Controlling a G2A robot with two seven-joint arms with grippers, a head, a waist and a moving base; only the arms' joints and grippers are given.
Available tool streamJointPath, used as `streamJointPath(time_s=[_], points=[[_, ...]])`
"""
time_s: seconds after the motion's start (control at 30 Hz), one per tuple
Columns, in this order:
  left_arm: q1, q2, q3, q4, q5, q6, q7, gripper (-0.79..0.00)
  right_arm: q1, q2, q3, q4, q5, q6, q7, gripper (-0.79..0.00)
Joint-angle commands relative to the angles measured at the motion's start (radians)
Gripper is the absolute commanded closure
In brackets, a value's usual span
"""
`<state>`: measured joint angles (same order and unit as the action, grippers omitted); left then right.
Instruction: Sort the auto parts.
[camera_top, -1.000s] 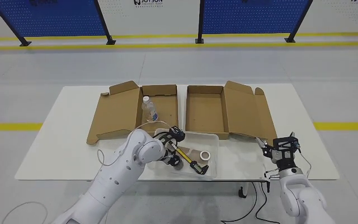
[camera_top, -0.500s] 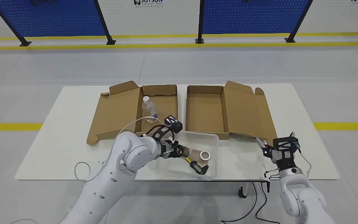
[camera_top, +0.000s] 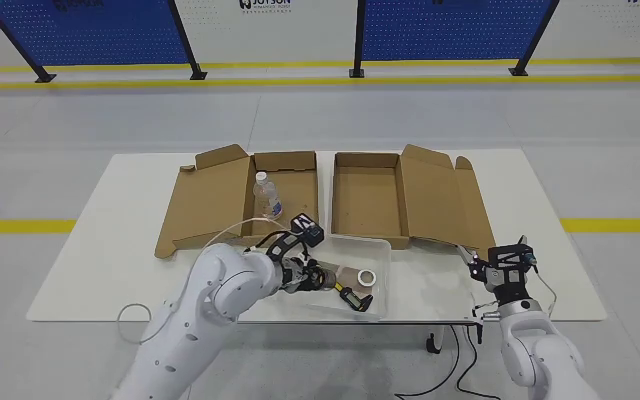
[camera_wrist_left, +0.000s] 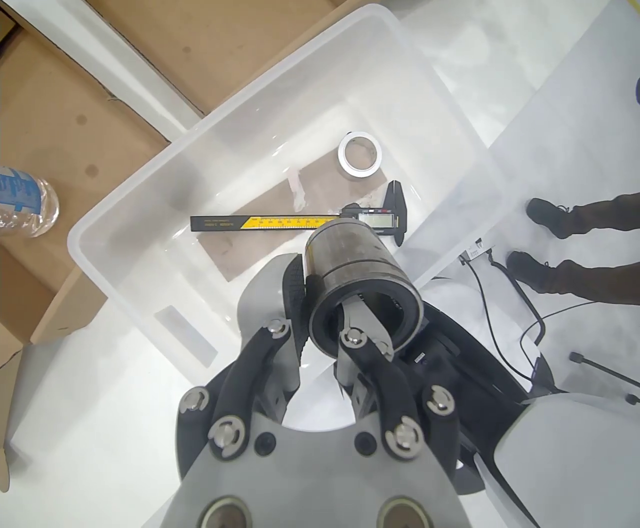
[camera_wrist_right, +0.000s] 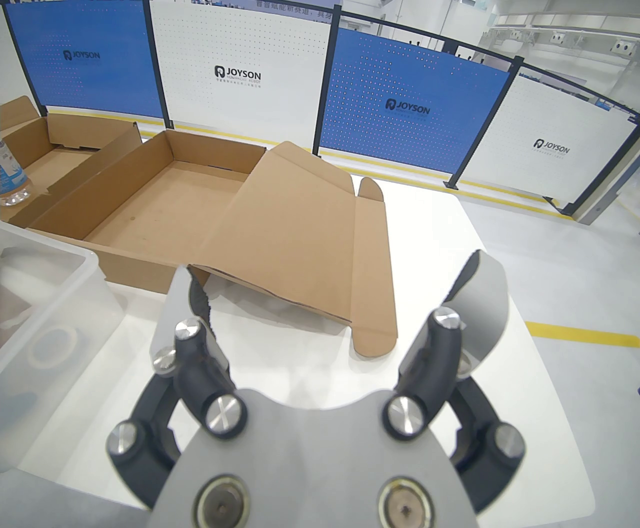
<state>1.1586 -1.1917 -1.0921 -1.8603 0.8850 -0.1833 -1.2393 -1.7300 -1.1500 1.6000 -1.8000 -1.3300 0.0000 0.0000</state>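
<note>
The left gripper (camera_wrist_left: 327, 296) clamps a steel sleeve (camera_wrist_left: 356, 267) over the clear bin (camera_wrist_left: 240, 106), while the right gripper (camera_wrist_right: 330, 295) sits spread at the table's (camera_wrist_right: 440, 235) front-right corner.

partition panels (camera_wrist_right: 237, 75): logo print | caliper (camera_wrist_left: 280, 221): scale digits too small | bottle label (camera_wrist_left: 15, 192): illegible

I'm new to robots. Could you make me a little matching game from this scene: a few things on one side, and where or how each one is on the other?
Things:
1. metal ring
2. caliper
3. bottle
4. right gripper

Places or states:
A. in the left box
B. open, holding nothing
C. held by the left gripper
D. lying in the clear bin

Pairs: 1-C, 2-D, 3-A, 4-B.
</note>
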Motion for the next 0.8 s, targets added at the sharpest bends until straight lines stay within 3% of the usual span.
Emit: streamJointPath(time_s=[0.0, 0.27, 0.47, 0.77], points=[[0.0, 0.002, -0.002, -0.003, 0.003, 0.0, 0.007, 0.0, 0.0, 0.0, 0.0, 0.0, 0.0, 0.0, 0.0, -0.785], [0.015, 0.017, -0.076, -0.033, 0.03, 0.01, 0.046, 0.0, 0.0, 0.0, 0.0, 0.0, 0.0, 0.0, 0.0, -0.785], [0.028, 0.032, -0.132, -0.072, 0.159, 0.023, 0.057, 0.0, 0.0, 0.0, 0.0, 0.0, 0.0, 0.0, 0.0, -0.785], [0.007, 0.038, -0.153, -0.037, 0.315, 0.095, 0.094, 0.0, 0.0, 0.0, 0.0, 0.0, 0.0, 0.0, 0.0, -0.785]])
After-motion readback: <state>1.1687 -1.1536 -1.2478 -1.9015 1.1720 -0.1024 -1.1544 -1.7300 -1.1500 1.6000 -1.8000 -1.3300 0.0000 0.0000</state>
